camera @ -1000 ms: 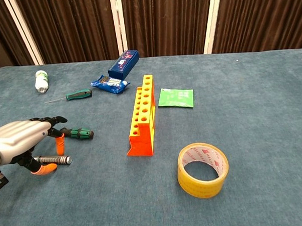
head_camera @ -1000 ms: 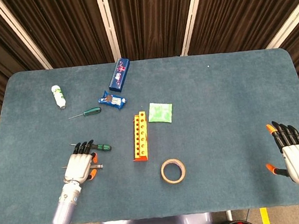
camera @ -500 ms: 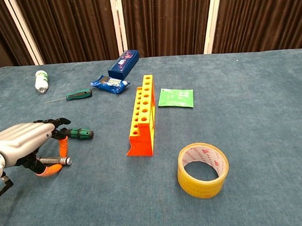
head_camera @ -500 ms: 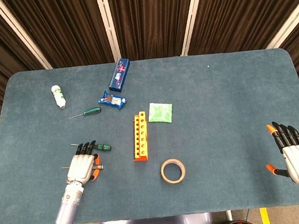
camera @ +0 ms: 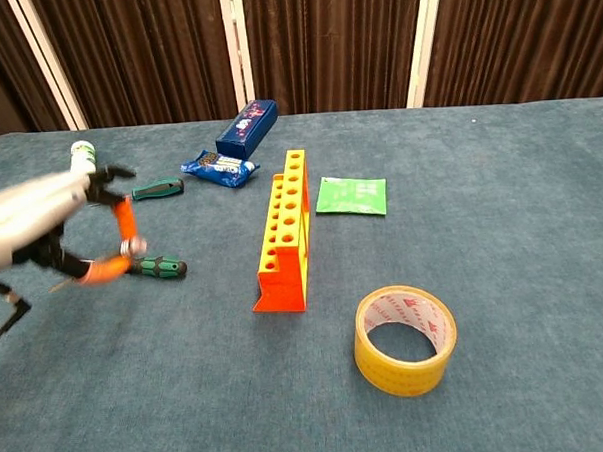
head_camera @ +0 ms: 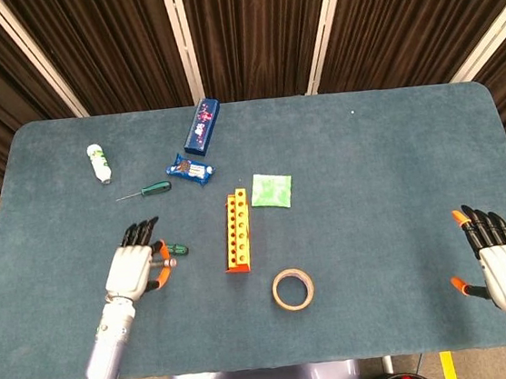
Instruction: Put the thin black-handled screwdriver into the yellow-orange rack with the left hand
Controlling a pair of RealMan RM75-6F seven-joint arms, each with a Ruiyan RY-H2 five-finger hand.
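Observation:
My left hand [head_camera: 134,267] [camera: 36,213] hangs above the table's left front and pinches the thin black-handled screwdriver [camera: 134,247]. Its metal cap [head_camera: 171,262] points right, toward the rack. Its thin shaft [camera: 7,321] sticks out down and to the left. The yellow-orange rack [head_camera: 237,231] [camera: 285,237] stands upright in the middle, well to the right of this hand, its holes empty. A green-and-black screwdriver [head_camera: 176,249] [camera: 158,265] lies on the cloth just beyond the hand. My right hand [head_camera: 504,261] hangs open above the right front corner, holding nothing.
A second green screwdriver [head_camera: 155,188] [camera: 158,189] lies further back. A tape roll [head_camera: 293,289] [camera: 405,340] sits in front of the rack and a green packet [head_camera: 271,190] [camera: 351,196] behind it. A blue box [head_camera: 202,126], a snack pack [head_camera: 190,170] and a white bottle [head_camera: 98,163] lie at the back left.
My left hand has lifted off the cloth with the thin screwdriver and moved up and away from the front edge. The right hand stays where it was.

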